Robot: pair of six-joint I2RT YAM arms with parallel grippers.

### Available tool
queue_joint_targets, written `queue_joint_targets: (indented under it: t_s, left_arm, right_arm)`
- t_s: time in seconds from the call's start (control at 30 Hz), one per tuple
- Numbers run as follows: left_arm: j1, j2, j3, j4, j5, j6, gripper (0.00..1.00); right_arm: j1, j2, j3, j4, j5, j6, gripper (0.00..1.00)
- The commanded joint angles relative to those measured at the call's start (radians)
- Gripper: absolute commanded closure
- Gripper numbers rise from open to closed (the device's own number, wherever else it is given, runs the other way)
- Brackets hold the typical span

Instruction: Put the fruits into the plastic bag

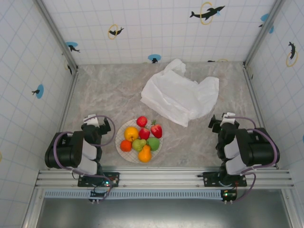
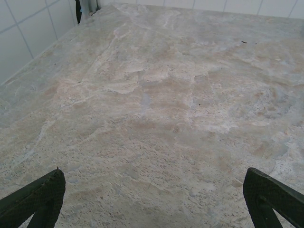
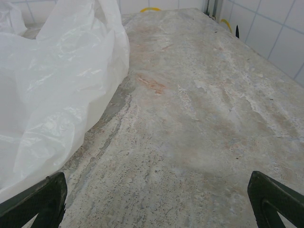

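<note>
The left gripper has its jaws spread wide with nothing between them. Its two dark fingertips frame a bare stretch of the marbled table. From above, this gripper sits at the near left of the table, just beside the left rim of the round cream plate and not touching it.

The right gripper is also spread wide and empty, low over the stone surface at the near right. In the right wrist view the plastic bag lies just to its left as a wrinkled, translucent white heap. The bag's lower edge comes close to the left fingertip, and whether they touch cannot be told.

The fruits are piled together on the plate, at the near middle of the table between the two arms. A red apple sits at the far edge, with the strawberry to its right. A green pear and a green apple lie side by side, and an orange is at the near edge.

From above, the bag rests crumpled on the table beyond the plate, towards the far right. Its nearest corner is close to the strawberry but apart from it. White tiled walls with dolphin stickers enclose the table.
</note>
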Motion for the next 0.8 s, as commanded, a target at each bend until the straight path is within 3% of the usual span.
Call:
queue_joint_targets:
  t_s: [0.0, 0.07, 0.17, 0.37, 0.43, 0.57, 0.77]
  left_arm:
    - [0.004, -0.099, 0.031, -0.107, -0.032, -0.034, 0.02]
    - [0.004, -0.175, 0.06, -0.232, -0.088, -0.071, 0.02]
    - [0.004, -0.273, 0.09, -0.352, -0.155, -0.189, 0.02]
    - [0.003, -0.424, 0.28, -0.716, -0.107, -0.493, 0.02]
    - [0.004, -0.421, 0.35, -0.798, -0.011, -0.539, 0.02]
    - [-0.058, -0.348, 0.452, -0.86, 0.201, -0.567, 0.02]
    - [-0.269, -0.113, 0.689, -0.991, 0.248, -0.46, 0.02]
  right_arm:
    - [0.019, -0.104, 0.006, -0.108, 0.039, -0.016, 0.0]
    - [0.023, -0.193, 0.053, -0.259, 0.067, -0.004, 0.0]
    - [0.015, -0.321, 0.065, -0.34, 0.065, 0.048, 0.0]
    - [0.013, -0.555, 0.181, -0.636, 0.078, 0.13, 0.0]
    - [0.019, -0.605, 0.214, -0.714, 0.049, 0.164, 0.0]
    - [0.051, -0.586, 0.3, -0.884, -0.003, 0.25, 0.0]
    - [0.067, -0.375, 0.442, -0.975, -0.071, 0.307, 0.01]
